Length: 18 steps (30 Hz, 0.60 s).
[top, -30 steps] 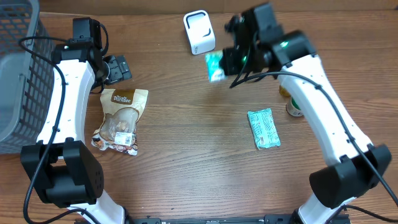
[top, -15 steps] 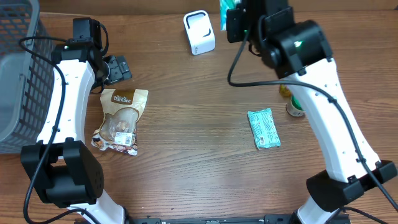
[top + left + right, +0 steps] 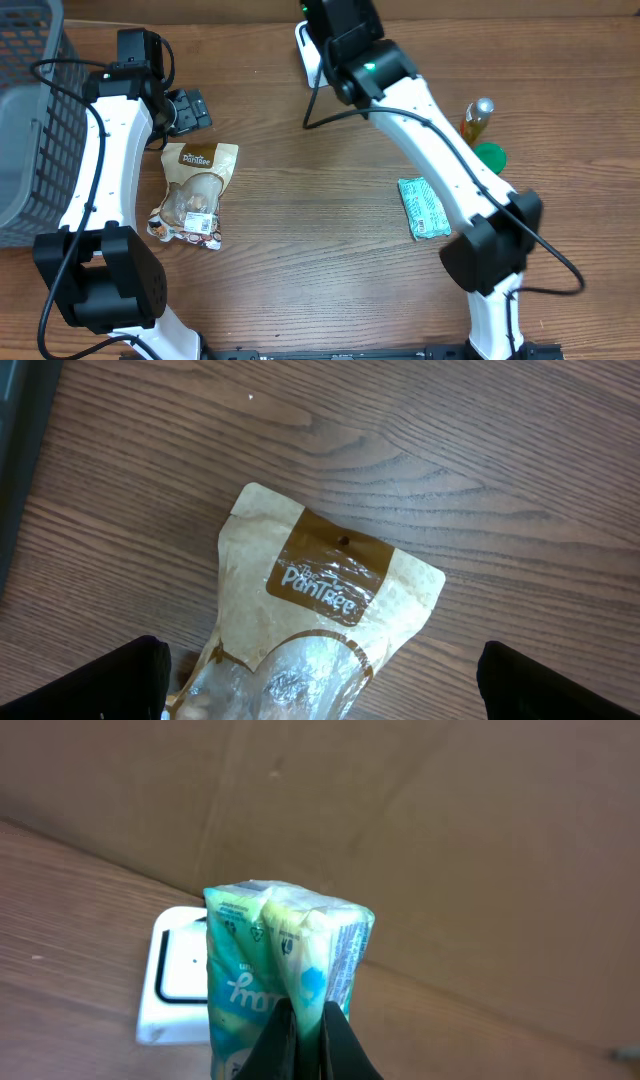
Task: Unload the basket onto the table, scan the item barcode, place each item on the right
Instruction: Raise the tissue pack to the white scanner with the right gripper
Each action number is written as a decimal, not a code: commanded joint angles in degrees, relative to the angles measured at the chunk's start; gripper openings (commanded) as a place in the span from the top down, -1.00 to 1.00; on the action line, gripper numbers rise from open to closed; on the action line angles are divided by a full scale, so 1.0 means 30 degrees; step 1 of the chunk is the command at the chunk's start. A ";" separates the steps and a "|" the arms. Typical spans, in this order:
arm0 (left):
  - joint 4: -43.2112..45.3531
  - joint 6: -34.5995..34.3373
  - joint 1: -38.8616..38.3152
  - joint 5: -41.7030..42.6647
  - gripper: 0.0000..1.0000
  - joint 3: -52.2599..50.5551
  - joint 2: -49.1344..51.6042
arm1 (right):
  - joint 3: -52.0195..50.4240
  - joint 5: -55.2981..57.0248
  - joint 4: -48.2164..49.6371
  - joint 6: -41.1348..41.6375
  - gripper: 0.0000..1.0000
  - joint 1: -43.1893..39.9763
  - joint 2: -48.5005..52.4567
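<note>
**Teal packet gripped in right claw, scanner just beyond**

The right claw point(image 3: 307, 1025) is closed tight on the near end of a teal packet point(image 3: 285, 970), which is held upright. Just behind the packet a white scanner point(image 3: 175, 975) is seen on the surface point(image 3: 300, 230), close to its far edge and a brown wall. The right arm point(image 3: 420, 120) is reached far forward, so from overhead the claw and most of the scanner are hidden. The left claw point(image 3: 190, 110) is spread wide and empty over a snack bag point(image 3: 320, 610), with open surface around the bag.

Scanner point(image 3: 172, 982) — partly hidden behind packet point(image 3: 282, 960)
</note>
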 commanded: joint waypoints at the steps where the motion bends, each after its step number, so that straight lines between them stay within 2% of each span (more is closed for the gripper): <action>1: 0.0007 0.0015 -0.0109 -0.0233 -0.99 0.0153 -0.0182 | 0.0058 0.0685 0.1064 -0.3045 0.93 0.0015 0.1260; 9: 0.0007 0.0007 -0.0109 -0.0233 -0.99 0.0153 -0.0182 | -0.0015 0.0503 0.3832 -0.6543 0.93 0.0015 0.3534; 18: 0.0007 0.0007 -0.0109 -0.0233 -0.99 0.0153 -0.0182 | -0.0051 0.0095 0.5559 -0.7053 0.93 -0.0474 0.4860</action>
